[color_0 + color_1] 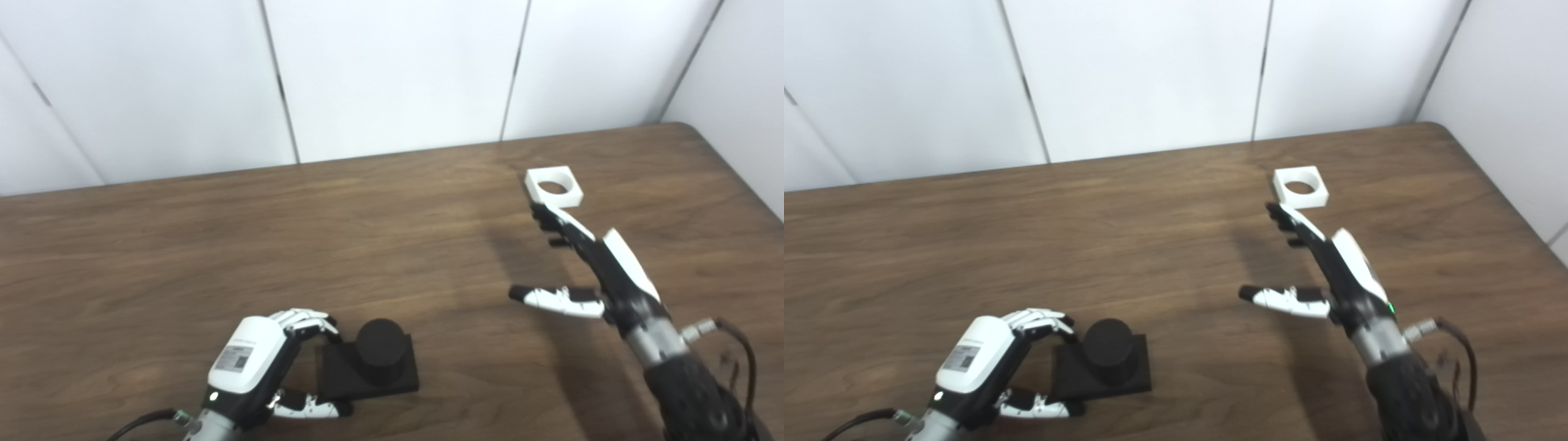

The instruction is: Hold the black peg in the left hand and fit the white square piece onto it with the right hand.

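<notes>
White panels back the tabletop [184, 245]; left hand [257, 361] grips the peg [380, 352], while the right hand [588, 263], fingers spread and empty, should straddle the square piece [553, 185] squarely.

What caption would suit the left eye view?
Left hand curls around the black peg; open right hand reaches toward the white square piece.

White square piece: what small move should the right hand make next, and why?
Probably ease the right hand forward and down to close on the white square piece. The hand is open, its fingertips just short of the piece, which lies flat on the table. The left hand is already at the black peg's base.
</notes>
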